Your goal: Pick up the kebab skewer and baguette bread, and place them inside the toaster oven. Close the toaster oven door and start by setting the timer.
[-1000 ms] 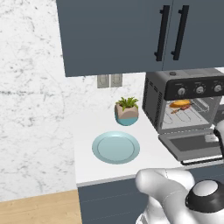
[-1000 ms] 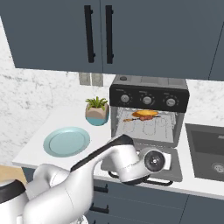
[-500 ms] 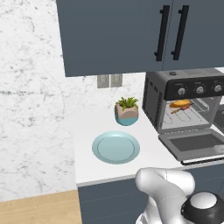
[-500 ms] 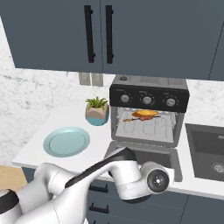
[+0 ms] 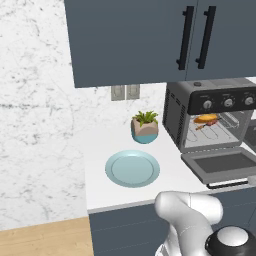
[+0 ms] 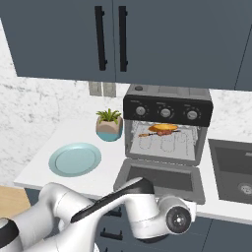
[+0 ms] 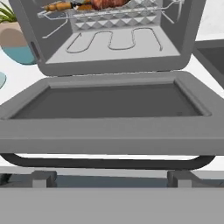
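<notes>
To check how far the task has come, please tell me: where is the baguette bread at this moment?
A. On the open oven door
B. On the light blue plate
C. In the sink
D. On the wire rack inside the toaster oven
D: the baguette bread lies on the wire rack inside the toaster oven, beside the kebab skewer; the toaster oven door hangs open and bare.

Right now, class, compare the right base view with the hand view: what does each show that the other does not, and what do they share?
Particular to the right base view: the three knobs, the upper cabinets and the wall outlet. Particular to the hand view: the bar handle of the door, close up, with the open end effector below it in the picture. Shared: the toaster oven with its toaster oven door dropped open, the baguette bread and kebab skewer on the rack, and the potted plant.
</notes>
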Robot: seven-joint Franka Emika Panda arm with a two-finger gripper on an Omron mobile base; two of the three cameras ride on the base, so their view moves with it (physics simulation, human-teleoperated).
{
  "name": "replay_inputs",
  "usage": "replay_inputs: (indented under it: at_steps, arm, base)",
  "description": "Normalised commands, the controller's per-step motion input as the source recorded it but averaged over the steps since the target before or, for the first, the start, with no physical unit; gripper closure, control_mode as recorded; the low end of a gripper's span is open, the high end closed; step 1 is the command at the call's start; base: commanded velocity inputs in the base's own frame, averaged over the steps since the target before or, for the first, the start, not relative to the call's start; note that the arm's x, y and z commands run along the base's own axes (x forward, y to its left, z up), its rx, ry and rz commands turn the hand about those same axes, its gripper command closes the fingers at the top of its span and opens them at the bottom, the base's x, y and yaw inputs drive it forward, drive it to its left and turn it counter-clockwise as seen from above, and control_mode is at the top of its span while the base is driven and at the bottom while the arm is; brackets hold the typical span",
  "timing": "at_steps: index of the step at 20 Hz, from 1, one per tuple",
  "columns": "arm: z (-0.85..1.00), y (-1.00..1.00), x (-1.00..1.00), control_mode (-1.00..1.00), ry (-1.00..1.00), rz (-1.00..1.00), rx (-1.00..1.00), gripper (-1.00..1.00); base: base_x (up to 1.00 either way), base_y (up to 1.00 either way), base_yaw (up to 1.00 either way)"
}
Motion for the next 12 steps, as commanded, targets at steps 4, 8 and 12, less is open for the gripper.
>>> replay_inputs:
  at_steps: [4, 8, 12]
  arm:
    - [-0.21, 0.0, -0.16, -1.0, 0.0, 0.03, 0.0, -1.0]
    - [-0.21, 0.0, -0.11, -1.0, 0.01, 0.03, 0.0, -1.0]
    - [-0.21, 0.0, -0.05, -1.0, 0.01, 0.01, 0.0, -1.0]
  base:
    - [0.0, 0.0, 0.0]
    - [0.0, 0.0, 0.0]
    - [0.0, 0.0, 0.0]
